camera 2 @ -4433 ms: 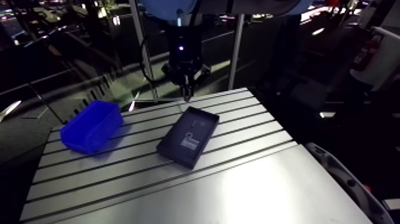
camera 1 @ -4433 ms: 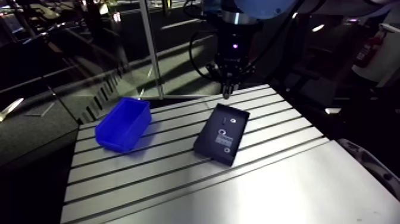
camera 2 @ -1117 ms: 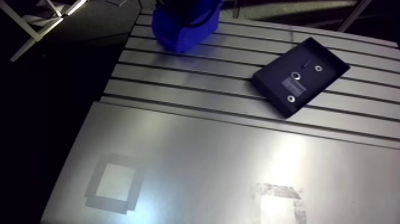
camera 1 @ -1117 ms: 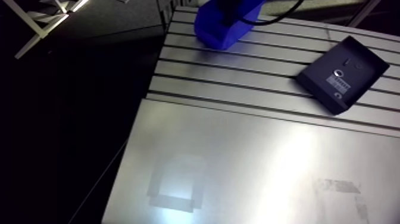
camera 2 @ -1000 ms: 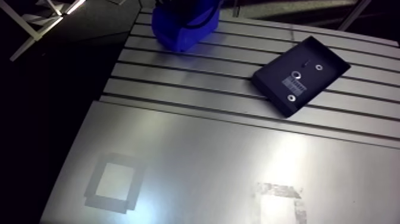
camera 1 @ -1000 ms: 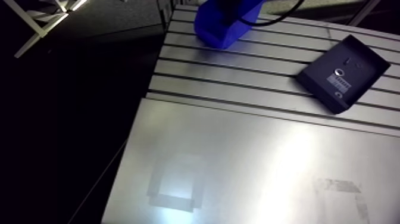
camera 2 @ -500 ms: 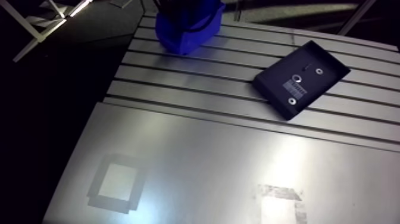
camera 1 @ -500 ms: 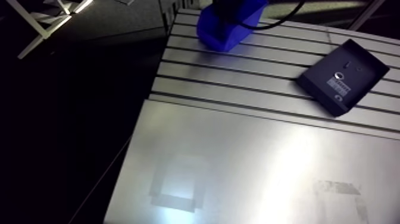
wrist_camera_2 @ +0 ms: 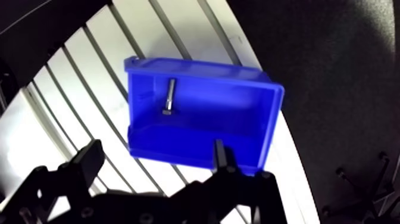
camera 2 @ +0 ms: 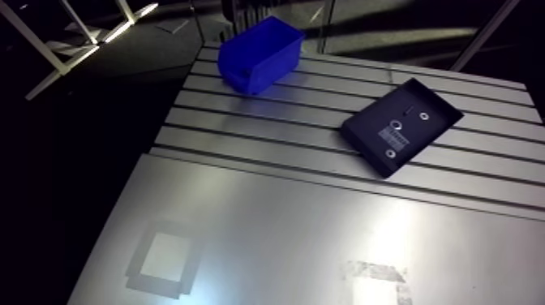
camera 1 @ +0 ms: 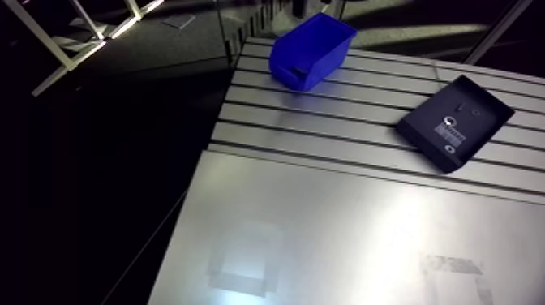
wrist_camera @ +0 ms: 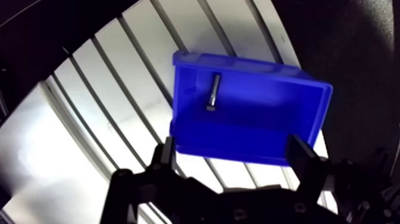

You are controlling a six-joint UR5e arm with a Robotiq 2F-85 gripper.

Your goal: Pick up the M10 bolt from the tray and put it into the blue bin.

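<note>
In the wrist view the blue bin (wrist_camera: pixel 262 113) sits on the slotted table just ahead of and below my gripper (wrist_camera: pixel 232 149). The M10 bolt (wrist_camera: pixel 213 92), grey with a hex head, lies flat on the bin's floor near one end wall. My two fingers stand wide apart above the bin's near wall, with nothing between them. In the arm view the blue bin (camera 1: pixel 312 49) stands at the table's far left corner, and the black tray (camera 1: pixel 454 122) lies to its right. The gripper does not show in the arm view.
The black tray (camera 2: pixel 401 126) holds a white label and a few small ring-shaped parts. The slotted table (camera 1: pixel 341 243) gives way to a smooth metal sheet in front. Its left edge drops off into dark floor beside the bin.
The gripper has opened and the bolt now lies in the bin. The arm camera has shifted, and the wrist that covered the bin's top earlier is out of the arm view.
</note>
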